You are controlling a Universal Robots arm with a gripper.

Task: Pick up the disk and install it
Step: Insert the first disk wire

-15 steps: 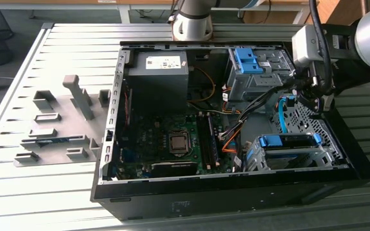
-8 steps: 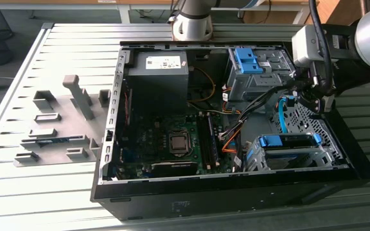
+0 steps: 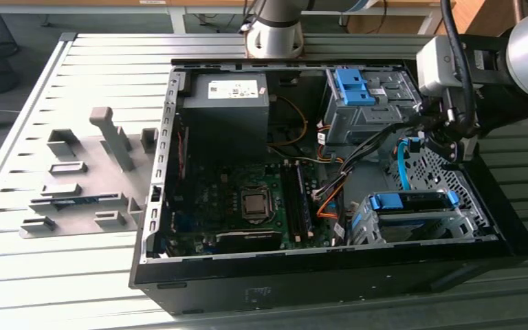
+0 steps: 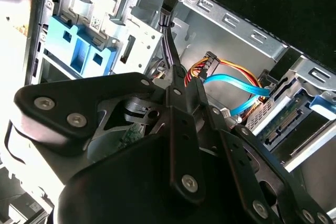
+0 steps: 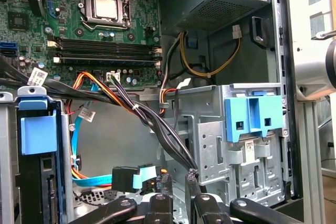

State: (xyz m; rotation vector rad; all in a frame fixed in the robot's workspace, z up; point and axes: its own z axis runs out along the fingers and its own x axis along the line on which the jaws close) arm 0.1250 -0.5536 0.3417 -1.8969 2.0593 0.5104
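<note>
The disk (image 3: 412, 225) lies in the metal drive cage (image 3: 365, 227) at the case's front corner on the exterior view's right, its blue handle (image 3: 411, 201) across the top. Its blue handle (image 5: 37, 129) and connector edge (image 4: 291, 124) appear in the wrist views. My gripper (image 3: 454, 148) hangs over the case's edge on the exterior view's right, between the two drive cages and apart from the disk. Its black linkage (image 4: 178, 171) is close in the second wrist view, and its tips (image 5: 181, 208) appear in the first wrist view.
A second cage with a fixed blue bracket (image 3: 351, 86) stands at the back. Black cables (image 5: 157, 124) run up to the gripper's fingertips, which hold them, and a blue data cable (image 3: 401, 161) lies below. The power supply (image 3: 225, 93), motherboard (image 3: 245, 203) and grey fixtures (image 3: 90, 172) lie toward the exterior view's left.
</note>
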